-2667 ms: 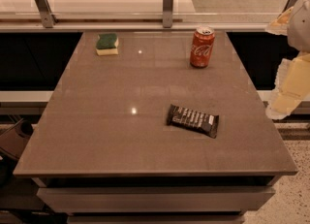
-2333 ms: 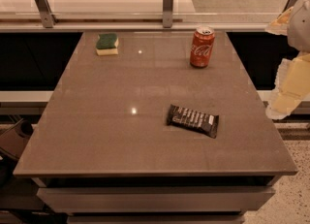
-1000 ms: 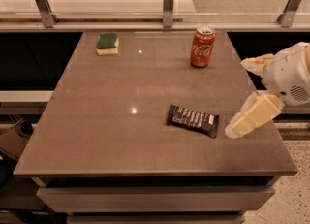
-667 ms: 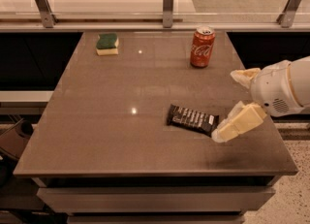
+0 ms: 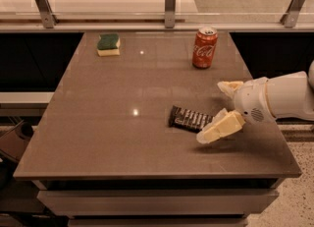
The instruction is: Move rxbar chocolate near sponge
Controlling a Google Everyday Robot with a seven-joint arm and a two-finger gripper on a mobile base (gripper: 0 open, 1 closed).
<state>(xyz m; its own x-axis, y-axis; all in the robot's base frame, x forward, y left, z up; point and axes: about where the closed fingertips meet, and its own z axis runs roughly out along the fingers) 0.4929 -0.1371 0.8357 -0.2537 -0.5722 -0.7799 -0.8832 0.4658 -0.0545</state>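
The rxbar chocolate (image 5: 189,119), a dark flat bar with white lettering, lies on the brown table (image 5: 122,137) right of centre. The sponge (image 5: 108,44), green on top with a pale yellow base, sits at the far left of the table. My gripper (image 5: 211,113) reaches in from the right on a white arm and is open. One cream finger (image 5: 219,128) hangs over the bar's right end. The other finger (image 5: 228,88) is behind it, farther back. Nothing is held.
A red Coca-Cola can (image 5: 204,47) stands upright at the back right, behind the gripper. A glass railing with metal posts (image 5: 170,5) runs along the table's far edge. The table's right edge is below my arm.
My arm has swung in from the right side of the table and moved left and down to the bar's right end. The bar, sponge and can have not moved.
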